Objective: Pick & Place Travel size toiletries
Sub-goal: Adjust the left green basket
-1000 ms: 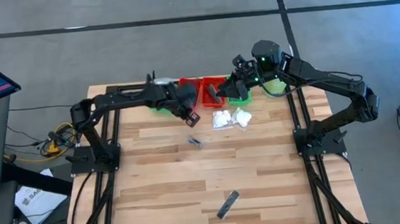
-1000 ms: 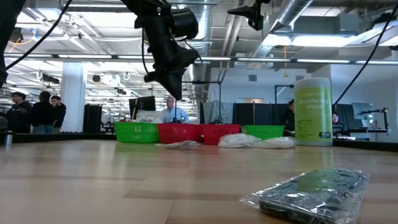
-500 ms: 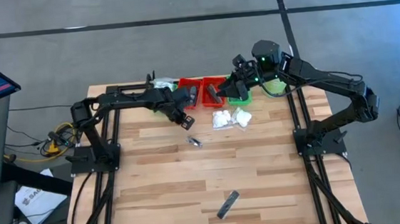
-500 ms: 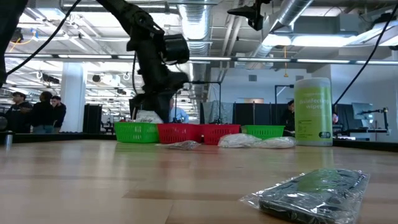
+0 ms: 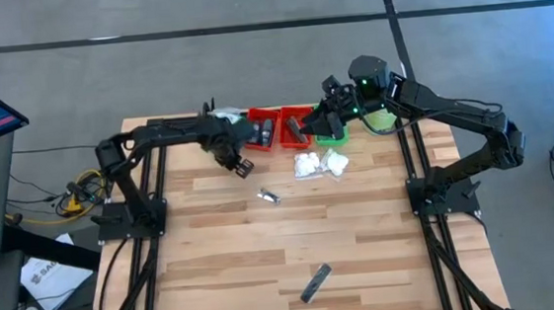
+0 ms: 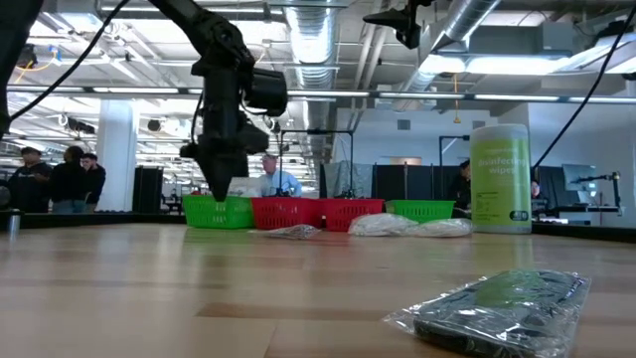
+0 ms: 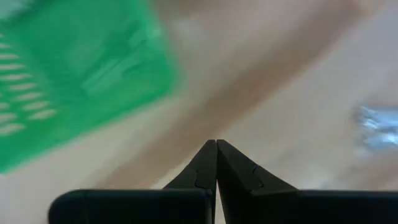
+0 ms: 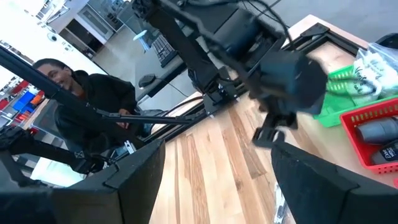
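Part of the sorting appears done. Along the far edge of the table (image 5: 264, 235) stand four small trays: in the left red tray (image 5: 264, 130) dark pieces are already lying, a dark item shows in the right red tray (image 5: 298, 126), and a pale packet sits in the far-left green tray (image 5: 224, 129). What the right green tray (image 5: 333, 134) holds cannot be told, since the right pincer hangs over it.

Several toiletries are still loose on the table — two white soft packets (image 5: 319, 164) just near of the red trays, a small silvery tube (image 5: 268, 196) a little nearer and to their left, and a dark grey flat bar in clear wrap (image 5: 315, 282) well apart at the near edge. So roughly four pieces are judged left to place.

The left pincer (image 5: 240, 164) is pressed together on nothing, hovering above the table just near of the left green tray. The right pincer (image 5: 316, 122) is spread wide and empty, held over the right-hand trays.
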### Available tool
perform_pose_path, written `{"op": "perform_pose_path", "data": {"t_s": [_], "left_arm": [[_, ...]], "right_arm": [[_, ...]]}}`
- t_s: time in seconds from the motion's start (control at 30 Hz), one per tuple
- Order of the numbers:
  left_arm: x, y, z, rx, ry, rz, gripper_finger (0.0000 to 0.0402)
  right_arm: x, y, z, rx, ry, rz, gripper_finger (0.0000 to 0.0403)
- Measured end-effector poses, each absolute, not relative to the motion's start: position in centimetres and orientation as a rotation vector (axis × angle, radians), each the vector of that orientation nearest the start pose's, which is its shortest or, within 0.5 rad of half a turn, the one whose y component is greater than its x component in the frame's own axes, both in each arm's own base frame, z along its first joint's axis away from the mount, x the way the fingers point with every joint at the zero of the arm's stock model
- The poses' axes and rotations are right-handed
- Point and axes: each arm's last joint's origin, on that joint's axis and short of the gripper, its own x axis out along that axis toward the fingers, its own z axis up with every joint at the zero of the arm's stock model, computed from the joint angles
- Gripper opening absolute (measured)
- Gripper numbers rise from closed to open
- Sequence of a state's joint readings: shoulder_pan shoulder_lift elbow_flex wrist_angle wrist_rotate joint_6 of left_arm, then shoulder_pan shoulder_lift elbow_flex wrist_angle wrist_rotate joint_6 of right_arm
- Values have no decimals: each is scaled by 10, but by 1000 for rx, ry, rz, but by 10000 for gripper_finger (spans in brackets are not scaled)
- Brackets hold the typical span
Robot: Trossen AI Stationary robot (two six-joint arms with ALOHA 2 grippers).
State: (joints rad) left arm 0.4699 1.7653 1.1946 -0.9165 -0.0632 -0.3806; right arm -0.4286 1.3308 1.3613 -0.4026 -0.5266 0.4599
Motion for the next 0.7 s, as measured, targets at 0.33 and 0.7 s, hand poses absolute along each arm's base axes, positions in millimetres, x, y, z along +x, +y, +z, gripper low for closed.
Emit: {"op": "perform_pose_path", "data": {"t_s": [0.33,0.7], "left_arm": [[268,181,181,-599,1349,744,0],[275,188,181,-584,1266,686,0]], "right_arm": [[267,-106,393,624,359,19,284],[265,-110,393,626,353,5,284]]}}
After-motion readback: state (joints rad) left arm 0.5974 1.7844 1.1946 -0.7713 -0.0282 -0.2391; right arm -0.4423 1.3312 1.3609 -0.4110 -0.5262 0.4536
